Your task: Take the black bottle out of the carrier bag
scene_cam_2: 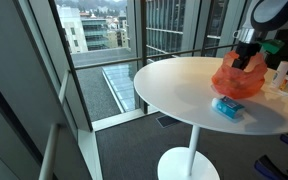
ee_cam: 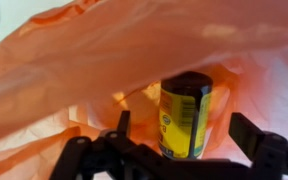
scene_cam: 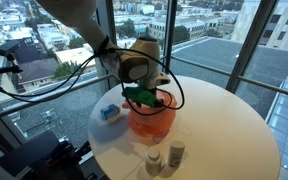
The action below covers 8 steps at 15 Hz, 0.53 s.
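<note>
We have the gripper [ee_cam: 180, 126] spread wide inside the mouth of the orange carrier bag [ee_cam: 74, 70], and nothing is pinched yet. The black bottle [ee_cam: 187, 105] sits straight ahead of the gripper, in the gap between the two fingers [ee_cam: 120, 124] and slightly toward the right-hand one. It does not seem to touch either finger. Its long axis runs up and down in the wrist view, dark cap on top and yellow label below. That puts it square across the line along which the fingers would close. We cannot tell whether it stands on the bag's floor or leans on the plastic behind it. In both exterior views the gripper [scene_cam: 142, 96] [scene_cam_2: 246, 56] points down into the bag [scene_cam: 150, 122] [scene_cam_2: 238, 80] on the white counter [scene_cam: 219, 125] [scene_cam_2: 179, 85], and the bottle is hidden there. We judge that a short push forward would bring the fingers alongside the label. Loose plastic to the gripper's left could get caught in the grip.
</note>
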Motion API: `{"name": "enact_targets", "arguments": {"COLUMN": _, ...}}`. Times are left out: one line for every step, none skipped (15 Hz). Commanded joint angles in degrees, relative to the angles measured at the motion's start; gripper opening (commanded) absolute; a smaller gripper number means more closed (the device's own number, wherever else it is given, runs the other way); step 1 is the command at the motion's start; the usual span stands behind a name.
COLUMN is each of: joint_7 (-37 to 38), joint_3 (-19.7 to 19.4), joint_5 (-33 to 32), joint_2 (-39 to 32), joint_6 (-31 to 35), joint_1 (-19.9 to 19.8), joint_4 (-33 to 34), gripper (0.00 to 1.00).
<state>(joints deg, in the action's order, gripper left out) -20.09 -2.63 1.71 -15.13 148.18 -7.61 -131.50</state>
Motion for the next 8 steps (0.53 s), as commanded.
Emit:
{"name": "enact_targets", "arguments": {"joint_7": -1.14, "joint_3": 0.94, "joint_5": 0.70, "joint_2": -0.36, "joint_6": 1.45, "joint_1": -0.77, "joint_4": -0.34, "gripper": 1.00}}
{"name": "enact_targets", "arguments": {"joint_7": -1.22, "joint_3": 1.03, "joint_5": 0.75, "joint_2": -0.49, "joint_6": 1.54, "joint_1": -0.80, "joint_4": -0.35, "gripper": 1.00}}
{"name": "enact_targets", "arguments": {"joint_7": -1.25, "joint_3": 1.09, "joint_5": 0.75, "joint_2": -0.64, "joint_6": 1.65, "joint_1": -0.82, "joint_4": -0.35, "gripper": 1.00}}
{"name": "enact_targets", "arguments": {"joint_7": -1.34, "joint_3": 1.18, "joint_5": 0.78, "joint_2": -0.81, "joint_6": 1.75, "joint_1": -0.86, "joint_4": -0.33, "gripper": 1.00}}
{"name": "enact_targets", "arguments": {"joint_7": -1.34, "joint_3": 1.25, "joint_5": 0.80, "joint_2": -0.98, "joint_6": 1.87, "joint_1": -0.88, "joint_4": -0.31, "gripper": 1.00}}
{"name": "enact_targets", "arguments": {"joint_7": -1.37, "joint_3": 1.33, "joint_5": 0.82, "joint_2": -1.15, "joint_6": 1.98, "joint_1": -0.91, "joint_4": -0.30, "gripper": 1.00}}
{"name": "enact_targets", "arguments": {"joint_7": -1.35, "joint_3": 1.40, "joint_5": 0.81, "joint_2": -1.34, "joint_6": 2.13, "joint_1": -0.93, "joint_4": -0.28, "gripper": 1.00}}
{"name": "enact_targets", "arguments": {"joint_7": -1.34, "joint_3": 1.48, "joint_5": 0.80, "joint_2": -1.52, "joint_6": 2.32, "joint_1": -0.95, "joint_4": -0.28, "gripper": 1.00}}
